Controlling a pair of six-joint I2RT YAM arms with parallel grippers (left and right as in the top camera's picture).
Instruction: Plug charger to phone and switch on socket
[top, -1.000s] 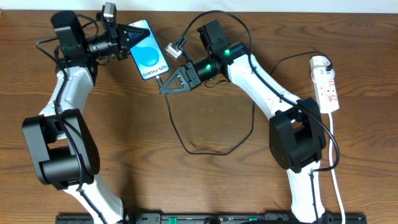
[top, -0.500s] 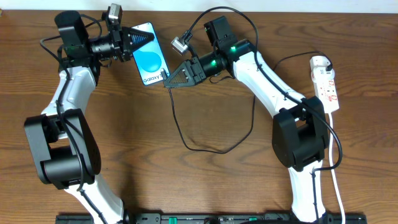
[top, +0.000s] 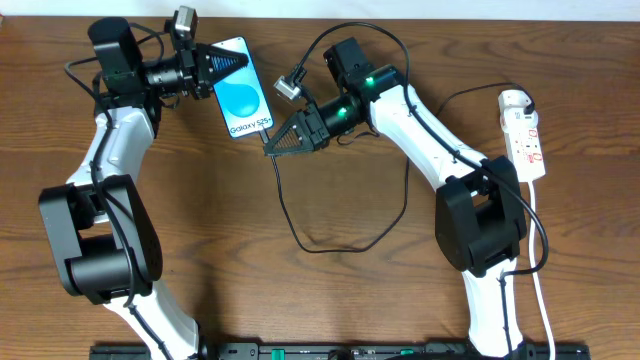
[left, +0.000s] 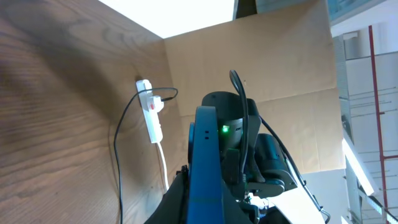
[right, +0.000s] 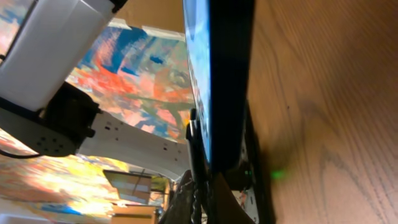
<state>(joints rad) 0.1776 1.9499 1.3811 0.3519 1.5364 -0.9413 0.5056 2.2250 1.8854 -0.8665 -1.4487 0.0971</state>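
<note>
The phone (top: 243, 95), blue screen reading "Galaxy S25", is held off the table at the back left by my left gripper (top: 222, 66), which is shut on its top end. My right gripper (top: 274, 143) is shut on the plug end of the charger cable (top: 300, 235), right at the phone's bottom edge; I cannot tell if the plug is seated. In the left wrist view the phone's blue edge (left: 205, 174) runs between the fingers (left: 206, 208). In the right wrist view the phone (right: 227, 81) stands above the fingers (right: 208, 202). The socket (top: 524, 132) lies at the far right.
The black cable loops over the table middle and rises to the socket, which also shows in the left wrist view (left: 151, 115). The socket's white cord (top: 540, 290) runs down the right edge. My right arm (top: 420, 120) spans the back right.
The phone has stayed in about the same place and at about the same angle. My right gripper shifted up and right, then came back down-left to the phone's bottom edge with the plug.
</note>
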